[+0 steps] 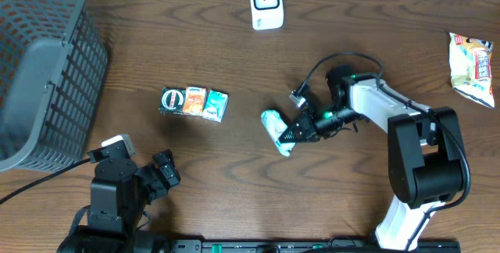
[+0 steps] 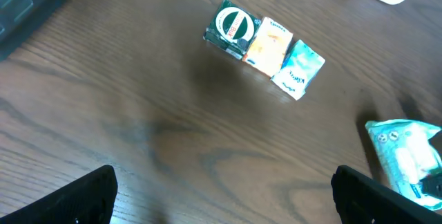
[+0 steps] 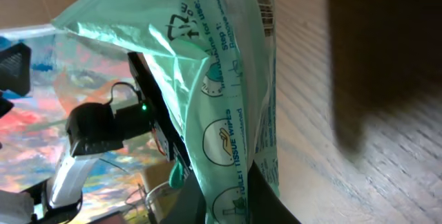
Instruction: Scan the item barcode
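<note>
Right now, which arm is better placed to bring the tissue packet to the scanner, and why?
Right. The right gripper is closed on the tissue packet, with the scanner across the table beyond it. The left gripper sits open and empty, far from the packet.

Right wrist view: the pale green packet [image 3: 228,79] carries a printed line ending "for use:", then "Step 1:", and a round emblem [image 3: 224,137] beside the words "TISSUE WIPES"; a barcode [image 3: 262,6] runs along its upper edge, its digits too small to read. Lettering on the row of small cartons [image 2: 266,48] and on the snack bag [image 1: 472,67] is illegible.
</note>
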Robot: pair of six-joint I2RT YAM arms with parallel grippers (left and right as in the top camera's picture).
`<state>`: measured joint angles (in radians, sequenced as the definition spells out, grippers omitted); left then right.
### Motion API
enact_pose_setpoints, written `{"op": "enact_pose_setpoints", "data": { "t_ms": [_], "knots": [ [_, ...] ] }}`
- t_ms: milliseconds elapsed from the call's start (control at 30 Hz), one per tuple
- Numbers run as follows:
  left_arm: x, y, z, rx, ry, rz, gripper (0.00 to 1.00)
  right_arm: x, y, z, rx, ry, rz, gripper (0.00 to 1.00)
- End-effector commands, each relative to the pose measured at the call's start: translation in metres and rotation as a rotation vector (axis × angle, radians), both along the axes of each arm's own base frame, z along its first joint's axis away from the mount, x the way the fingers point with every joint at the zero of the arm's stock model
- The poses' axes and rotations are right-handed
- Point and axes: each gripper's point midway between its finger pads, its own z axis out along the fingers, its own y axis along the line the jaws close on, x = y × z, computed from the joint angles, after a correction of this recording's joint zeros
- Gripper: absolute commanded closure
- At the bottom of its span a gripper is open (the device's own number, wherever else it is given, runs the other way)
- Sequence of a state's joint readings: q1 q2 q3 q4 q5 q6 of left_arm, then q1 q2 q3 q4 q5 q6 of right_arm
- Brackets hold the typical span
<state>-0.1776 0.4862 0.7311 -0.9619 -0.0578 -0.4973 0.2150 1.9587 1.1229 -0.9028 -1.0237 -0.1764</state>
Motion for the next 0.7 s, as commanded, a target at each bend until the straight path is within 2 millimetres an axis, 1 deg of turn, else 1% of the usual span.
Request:
{"op": "enact_pose_setpoints", "data": {
  "t_ms": [0, 33, 67, 100, 133, 167, 200, 233, 267, 333, 433, 500, 567, 633, 667],
  "knots": [
    [0.000, 0.001, 0.002, 0.002, -0.007, 0.002, 0.03, 0.007, -0.016, -0.021, -0.143, 0.072, -0.091, 0.93],
    [0.000, 0.001, 0.002, 0.002, -0.007, 0.003, 0.03, 0.011, -0.024, -0.029, -0.207, 0.077, -0.116, 0.92],
    [0.000, 0.001, 0.002, 0.002, -0.007, 0.003, 0.02, 0.014, -0.031, -0.035, -0.253, 0.076, -0.135, 0.90],
    [0.000, 0.001, 0.002, 0.002, -0.007, 0.003, 0.02, 0.018, -0.039, -0.040, -0.300, 0.069, -0.153, 0.81],
    [0.000, 0.001, 0.002, 0.002, -0.007, 0.002, 0.02, 0.021, -0.045, -0.043, -0.327, 0.058, -0.163, 0.69],
    [0.000, 0.001, 0.002, 0.002, -0.007, 0.002, 0.02, 0.026, -0.051, -0.044, -0.348, 0.050, -0.175, 0.53],
    [0.000, 0.001, 0.002, 0.002, -0.007, 0.003, 0.02, 0.029, -0.056, -0.044, -0.360, 0.047, -0.187, 0.30],
    [0.000, 0.001, 0.002, 0.002, -0.007, 0.002, 0.02, 0.033, -0.063, -0.043, -0.385, 0.059, -0.210, 0.21],
    [0.000, 0.001, 0.002, 0.002, -0.007, 0.003, 0.02, 0.037, -0.069, -0.041, -0.417, 0.072, -0.233, 0.19],
    [0.000, 0.001, 0.002, 0.002, -0.007, 0.003, 0.02, 0.046, -0.084, -0.035, -0.490, 0.083, -0.268, 0.19],
    [0.000, 0.001, 0.002, 0.002, -0.007, 0.003, 0.03, 0.059, -0.106, -0.013, -0.615, 0.065, -0.272, 0.20],
    [0.000, 0.001, 0.002, 0.002, -0.007, 0.003, 0.02, 0.067, -0.114, 0.004, -0.678, 0.039, -0.265, 0.20],
    [0.000, 0.001, 0.002, 0.002, -0.007, 0.002, 0.02, 0.072, -0.112, 0.022, -0.697, 0.005, -0.236, 0.20],
    [0.000, 0.001, 0.002, 0.002, -0.007, 0.003, 0.02, 0.073, -0.100, 0.038, -0.687, -0.038, -0.176, 0.22],
    [0.000, 0.001, 0.002, 0.002, -0.007, 0.003, 0.02, 0.073, -0.094, 0.041, -0.687, -0.052, -0.157, 0.23]
  ]
}}
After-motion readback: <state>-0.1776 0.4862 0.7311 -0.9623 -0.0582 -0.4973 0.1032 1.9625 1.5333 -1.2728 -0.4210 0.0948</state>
